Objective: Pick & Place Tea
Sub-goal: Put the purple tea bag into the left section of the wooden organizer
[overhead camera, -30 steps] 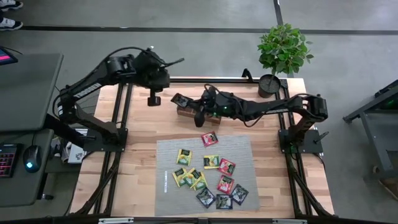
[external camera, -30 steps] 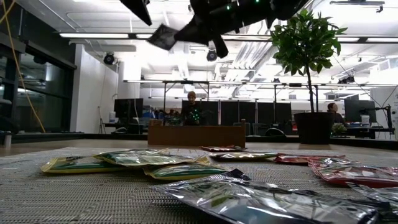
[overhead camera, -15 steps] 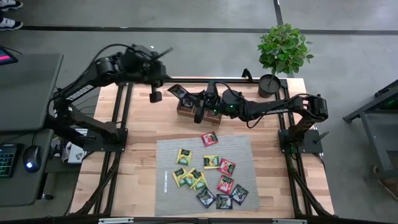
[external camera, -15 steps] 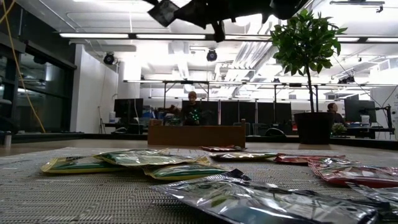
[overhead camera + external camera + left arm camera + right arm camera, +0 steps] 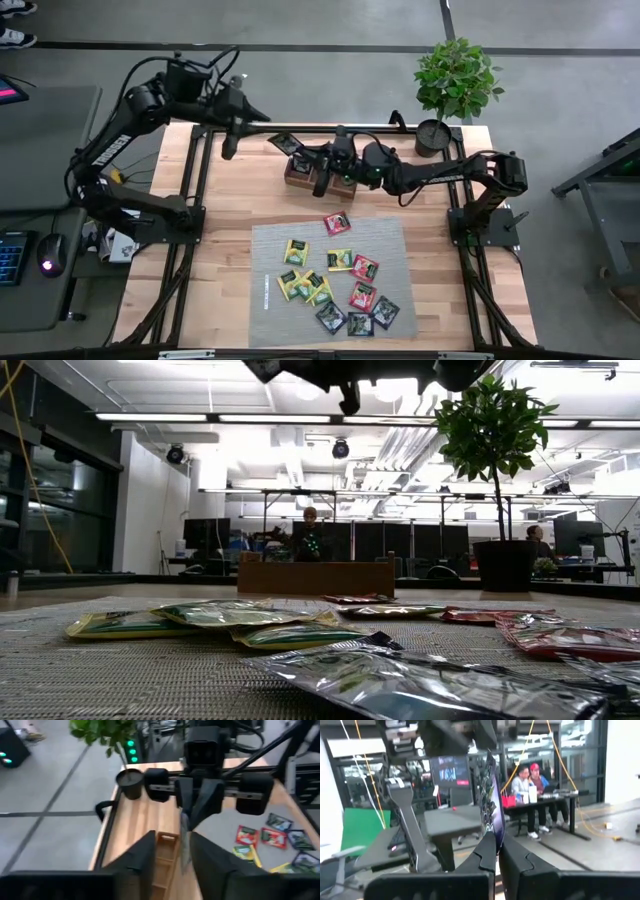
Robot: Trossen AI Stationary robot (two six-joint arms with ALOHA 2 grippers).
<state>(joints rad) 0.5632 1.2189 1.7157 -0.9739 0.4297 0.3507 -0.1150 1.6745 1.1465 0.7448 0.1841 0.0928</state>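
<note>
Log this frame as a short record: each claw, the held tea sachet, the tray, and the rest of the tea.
right claw: shut on a black tea sachet, held edge-up in the air
left claw: open, fingers still short of that sachet, facing the right claw
wooden tray: at the table's far side, below the right arm
other sachets: most scattered flat on the grey mat, one in the tray; yellow-green, red and black

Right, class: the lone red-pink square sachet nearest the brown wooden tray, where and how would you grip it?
Probably from straight above, pinching one free edge of the red-pink square sachet: it lies flat on the grey mat, apart from the other sachets, so every side looks open.
</note>
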